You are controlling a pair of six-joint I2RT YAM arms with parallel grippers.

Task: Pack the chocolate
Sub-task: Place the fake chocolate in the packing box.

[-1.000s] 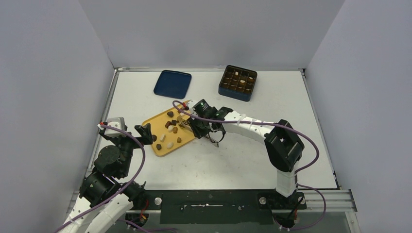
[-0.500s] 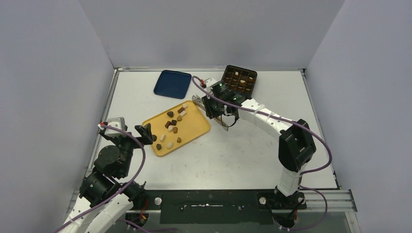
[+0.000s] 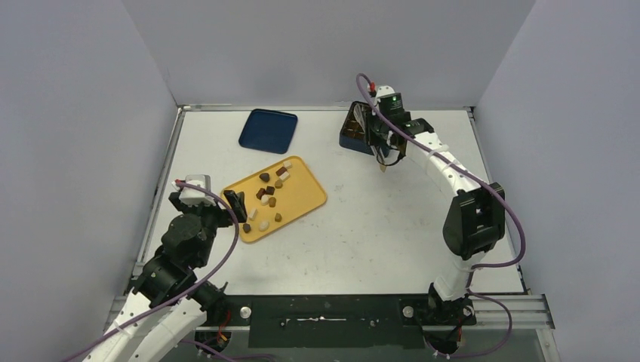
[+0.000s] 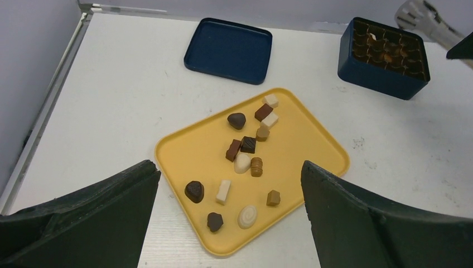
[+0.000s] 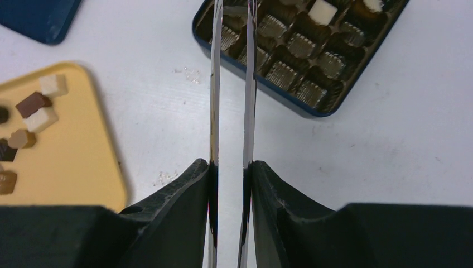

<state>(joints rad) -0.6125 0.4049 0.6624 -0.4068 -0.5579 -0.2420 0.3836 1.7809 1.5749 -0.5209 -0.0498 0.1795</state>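
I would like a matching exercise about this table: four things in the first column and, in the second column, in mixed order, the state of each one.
Column 1
1. yellow tray
2. blue lid
3. gridded box
4. left gripper

Column 2
A. open, gripping nothing
B. divided into cells, a white piece in some of them
C. lies flat with nothing on it
D. carries loose chocolate pieces

Pairs: 1-D, 2-C, 3-B, 4-A
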